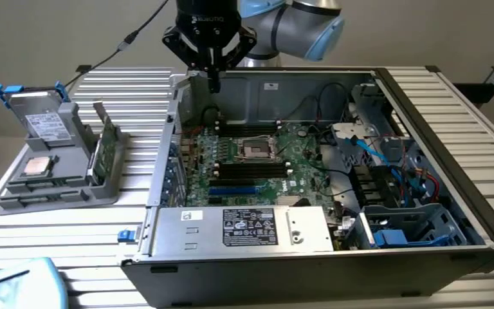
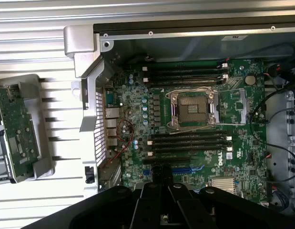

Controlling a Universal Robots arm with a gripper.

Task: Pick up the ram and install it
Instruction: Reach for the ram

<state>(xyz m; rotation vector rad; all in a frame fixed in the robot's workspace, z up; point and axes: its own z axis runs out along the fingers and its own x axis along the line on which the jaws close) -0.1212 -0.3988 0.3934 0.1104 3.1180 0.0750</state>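
Observation:
A green expansion card stands on its edge in a grey holder (image 1: 58,187), on the exterior view's left beside the open computer case. The wrist view has the card (image 2: 16,128) lying in that same holder, outside the case wall. My gripper (image 1: 215,78) hangs above the far end of the case, over the motherboard (image 1: 247,161), well apart from the card. Its fingers (image 2: 159,177) are pressed together with nothing between them. Black memory slots (image 2: 185,76) and a second bank (image 2: 190,142) flank the processor socket (image 2: 192,107).
A square silver processor chip (image 1: 38,166) and a drive (image 1: 45,122) with blue clips sit on the grey holder. Inside the case are a silver power supply (image 1: 247,226), cables (image 1: 375,154) and a blue drive cage (image 1: 410,228). The case's metal wall (image 1: 165,161) stands between holder and motherboard.

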